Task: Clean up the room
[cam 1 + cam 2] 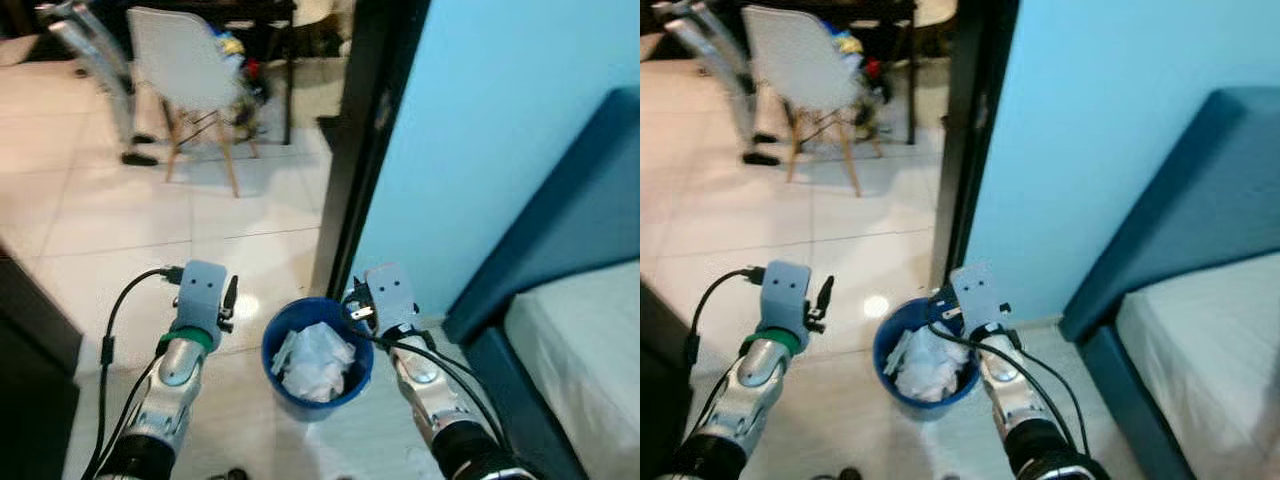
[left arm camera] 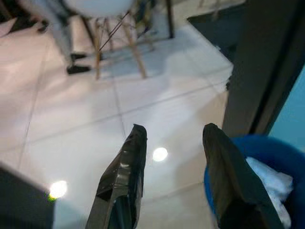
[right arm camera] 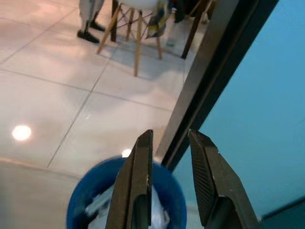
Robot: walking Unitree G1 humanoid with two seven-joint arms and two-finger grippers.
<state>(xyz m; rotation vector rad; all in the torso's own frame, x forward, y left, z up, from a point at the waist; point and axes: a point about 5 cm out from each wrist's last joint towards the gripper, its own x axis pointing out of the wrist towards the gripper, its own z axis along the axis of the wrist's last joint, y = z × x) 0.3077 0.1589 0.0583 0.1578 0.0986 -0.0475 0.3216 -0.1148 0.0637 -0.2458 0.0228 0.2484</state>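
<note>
As blue bin (image 1: 318,375) w/ paper sits btwn hands, left hand (image 2: 174,138) apart, right hand (image 3: 170,138) slightly apart above rim.

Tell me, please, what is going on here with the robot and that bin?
The robot stands over a blue bin of crumpled white paper on the tiled floor, beside a dark door frame and a bed. Its left gripper and right gripper are raised on either side of the bin, both open and holding nothing. Past the doorway are a white chair and a person's legs.
</note>
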